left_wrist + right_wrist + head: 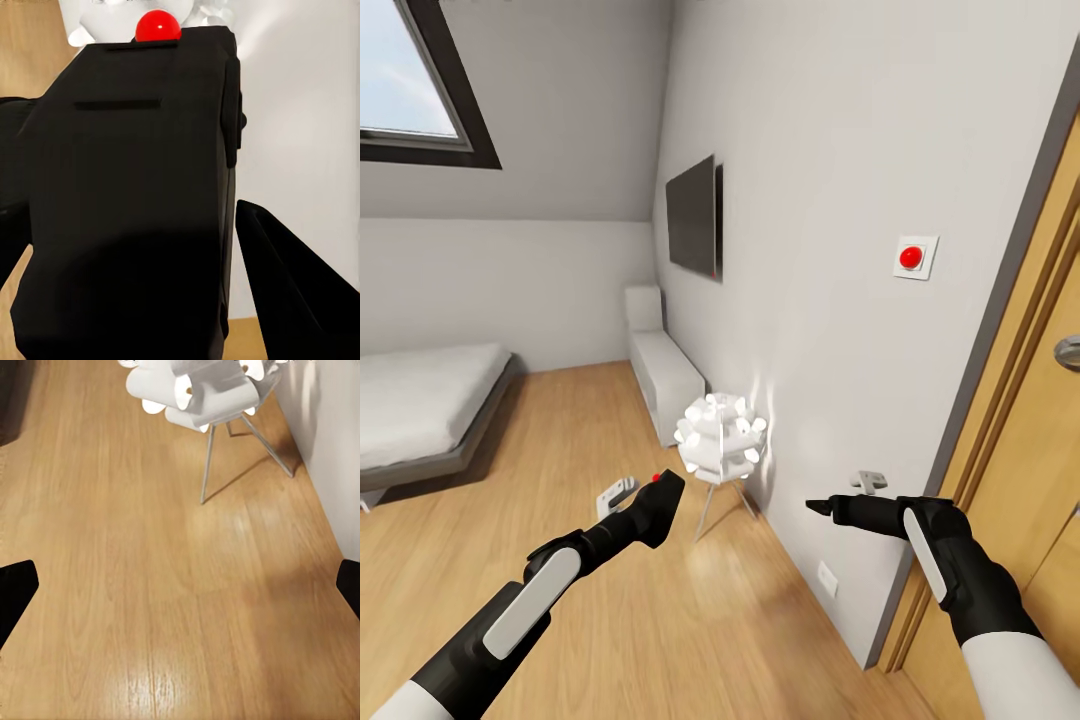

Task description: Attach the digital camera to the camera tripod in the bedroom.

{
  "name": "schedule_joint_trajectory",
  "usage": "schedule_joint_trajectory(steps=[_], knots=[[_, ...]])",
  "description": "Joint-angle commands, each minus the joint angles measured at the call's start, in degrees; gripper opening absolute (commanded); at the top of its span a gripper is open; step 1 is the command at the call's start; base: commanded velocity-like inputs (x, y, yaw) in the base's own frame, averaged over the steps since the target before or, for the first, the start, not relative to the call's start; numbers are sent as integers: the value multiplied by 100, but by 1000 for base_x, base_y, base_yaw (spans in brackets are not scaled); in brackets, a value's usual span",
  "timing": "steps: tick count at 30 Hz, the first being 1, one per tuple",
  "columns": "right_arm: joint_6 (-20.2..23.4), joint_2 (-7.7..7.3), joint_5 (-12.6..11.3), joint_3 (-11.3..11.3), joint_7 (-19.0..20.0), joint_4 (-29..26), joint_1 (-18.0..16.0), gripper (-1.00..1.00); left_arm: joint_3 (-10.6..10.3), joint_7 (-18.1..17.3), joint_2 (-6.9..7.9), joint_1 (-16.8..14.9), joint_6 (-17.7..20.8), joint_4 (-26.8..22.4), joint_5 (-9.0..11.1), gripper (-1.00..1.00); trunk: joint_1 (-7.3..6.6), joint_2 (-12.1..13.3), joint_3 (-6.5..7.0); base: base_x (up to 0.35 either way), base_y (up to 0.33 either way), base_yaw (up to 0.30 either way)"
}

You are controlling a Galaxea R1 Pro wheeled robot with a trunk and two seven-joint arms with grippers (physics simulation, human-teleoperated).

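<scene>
Head view: the digital camera is held in the left gripper above the wood floor, near a white lamp. Left wrist view: the fingers are clamped on the camera. Right wrist view: the right gripper's fingers are spread wide, holding nothing. A slack grip could let the camera slip in transit.

From the head camera I am looking forward and down into the bedroom, over both arms, along the grey wall toward the bed and the white lamp. My left wrist camera is sitting very close behind the digital camera, which is blocking most of its sight, with the lamp peeking past it. My right wrist camera is facing down at the wood floor from some height, sharing the lamp with both other views.
</scene>
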Motion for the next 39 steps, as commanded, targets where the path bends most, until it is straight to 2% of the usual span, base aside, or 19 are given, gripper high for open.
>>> schedule_joint_trajectory(steps=[1,39], knots=[[43,1,-45,-6,-11,-2,-4,100,-12,41,5,-5,1,-10,38,-100,-23,38,12,0,0,0],[35,4,-45,-6,-3,12,-4,100,-13,51,5,-5,1,-2,18,-100,-858,1562,694,0,0,0]])
